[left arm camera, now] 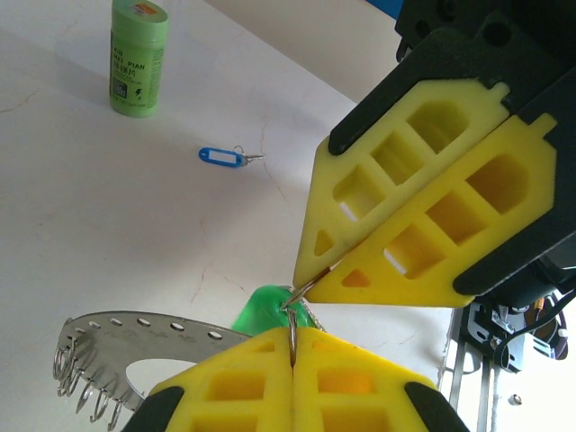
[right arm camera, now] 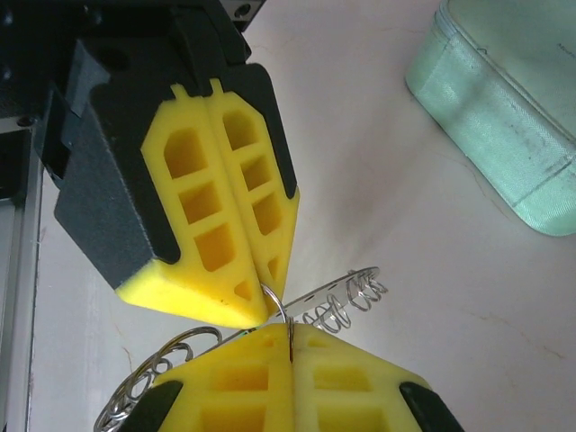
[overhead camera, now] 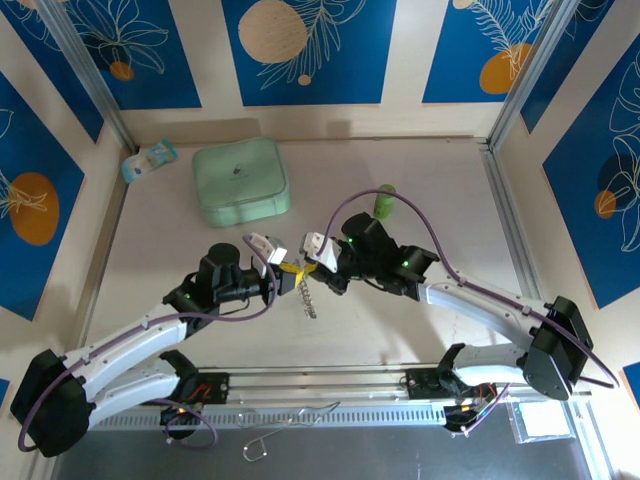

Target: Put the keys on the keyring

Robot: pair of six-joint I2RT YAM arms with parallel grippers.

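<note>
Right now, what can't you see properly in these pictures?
Left wrist view: the green key sits mostly behind the left gripper; its shaft is hidden.
Right wrist view: the left gripper and right gripper pinch a small wire ring; their tips hide what it hangs on.
Left wrist view: the left gripper covers part of the keyring.
Left wrist view: the blue key has a shaft too small to make out.

Case (overhead camera: 240,180), cyl. (overhead camera: 384,201) block far side; near table (overhead camera: 370,335) free.
</note>
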